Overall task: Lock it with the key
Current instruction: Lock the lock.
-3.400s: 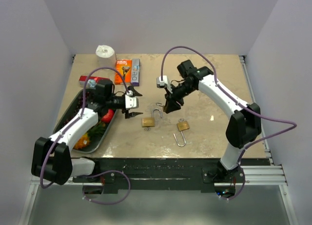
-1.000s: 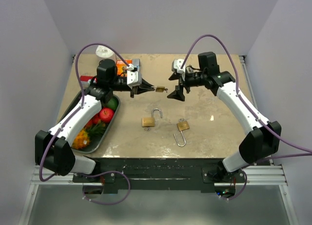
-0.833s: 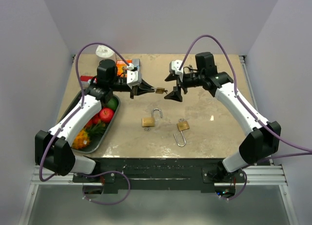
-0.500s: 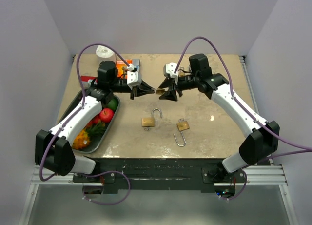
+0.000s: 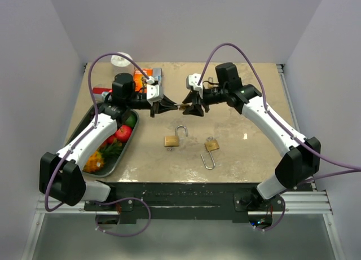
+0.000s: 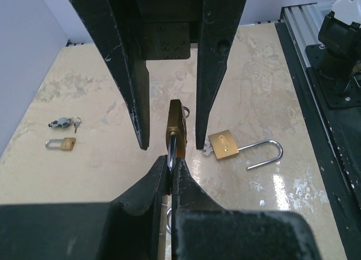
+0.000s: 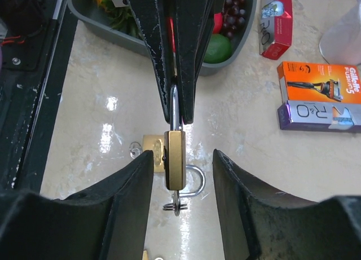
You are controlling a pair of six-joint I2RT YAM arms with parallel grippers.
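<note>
While left end effector (image 6: 170,167) pinches padlock (image 6: 176,124) shackle, right end effector (image 7: 182,156) spread, straddling body.

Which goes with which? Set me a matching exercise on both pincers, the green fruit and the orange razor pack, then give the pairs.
1. left pincer
2. right pincer
3. green fruit
4. orange razor pack

a. open, astride the held padlock
b. in the grey tray
c. shut on the padlock's shackle
d. flat on the table, beside the purple box

Pairs: 1-c, 2-a, 3-b, 4-d
</note>
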